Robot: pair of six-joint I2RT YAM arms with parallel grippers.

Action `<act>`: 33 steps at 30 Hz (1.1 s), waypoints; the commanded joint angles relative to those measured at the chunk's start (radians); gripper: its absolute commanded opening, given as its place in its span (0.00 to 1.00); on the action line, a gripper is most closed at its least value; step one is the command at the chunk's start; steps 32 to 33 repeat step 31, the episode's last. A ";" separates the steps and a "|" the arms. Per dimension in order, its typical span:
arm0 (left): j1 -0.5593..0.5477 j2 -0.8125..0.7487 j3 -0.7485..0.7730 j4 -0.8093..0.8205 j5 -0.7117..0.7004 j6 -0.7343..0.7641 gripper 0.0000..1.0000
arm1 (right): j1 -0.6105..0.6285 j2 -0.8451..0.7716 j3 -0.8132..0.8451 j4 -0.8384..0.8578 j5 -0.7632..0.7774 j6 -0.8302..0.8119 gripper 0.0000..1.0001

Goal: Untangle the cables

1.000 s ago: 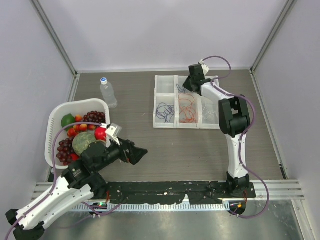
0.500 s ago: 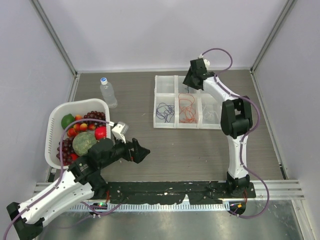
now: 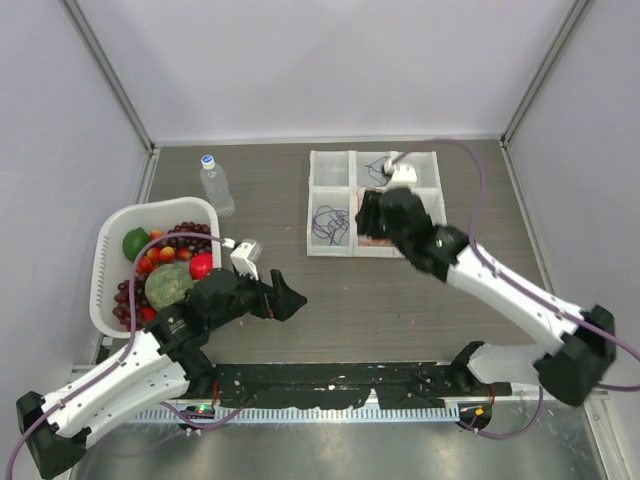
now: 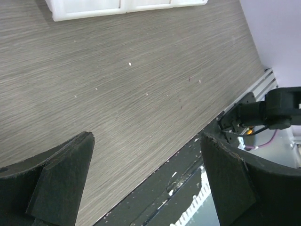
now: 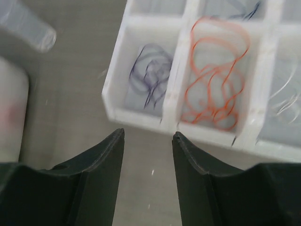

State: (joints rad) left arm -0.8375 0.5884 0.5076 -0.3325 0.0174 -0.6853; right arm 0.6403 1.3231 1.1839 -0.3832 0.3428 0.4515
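A white compartment tray (image 3: 311,205) holds the cables. In the right wrist view a dark blue cable (image 5: 150,77) lies looped in the front left compartment. An orange-red cable (image 5: 216,80) lies in the middle one, and thin white strands (image 5: 284,101) lie at the right. The blue cable also shows in the top view (image 3: 328,222). My right gripper (image 3: 366,212) hovers over the tray's front middle, covering most of the orange cable from above. It is open and empty (image 5: 148,136). My left gripper (image 3: 288,298) is open wide and empty (image 4: 148,141) over bare table near the front rail.
A white basket (image 3: 105,290) of fruit stands at the left. A clear water bottle (image 3: 215,185) with a blue cap stands behind it. The black rail (image 3: 340,378) runs along the near edge. Grey walls enclose the table.
The right arm has swung from the tray's back edge up and forward, and its gripper now hangs over the tray's front compartments. The left gripper has moved slightly right.
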 commanded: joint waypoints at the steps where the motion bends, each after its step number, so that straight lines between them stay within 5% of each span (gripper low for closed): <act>1: -0.003 0.028 -0.032 0.136 0.048 -0.112 1.00 | 0.193 -0.265 -0.357 0.113 0.102 0.116 0.51; 6: -0.003 0.106 -0.052 0.196 0.096 -0.184 1.00 | 0.370 -0.505 -0.740 0.302 0.065 0.274 0.51; 9: -0.003 0.140 -0.038 0.225 0.133 -0.198 1.00 | 0.389 -0.636 -0.790 0.255 0.111 0.314 0.51; 18: -0.003 0.047 0.245 0.115 0.076 -0.071 1.00 | 0.391 -1.001 -0.567 0.073 0.206 0.147 0.64; 21: -0.005 0.022 0.374 0.069 0.067 0.038 1.00 | 0.391 -1.091 -0.502 0.160 0.141 0.073 0.77; 28: -0.005 -0.110 0.543 0.151 -0.008 0.211 1.00 | 0.391 -1.191 -0.399 0.458 -0.037 0.012 0.79; 33: -0.003 -0.151 0.589 0.176 -0.083 0.243 1.00 | 0.391 -1.185 -0.351 0.504 -0.080 -0.028 0.80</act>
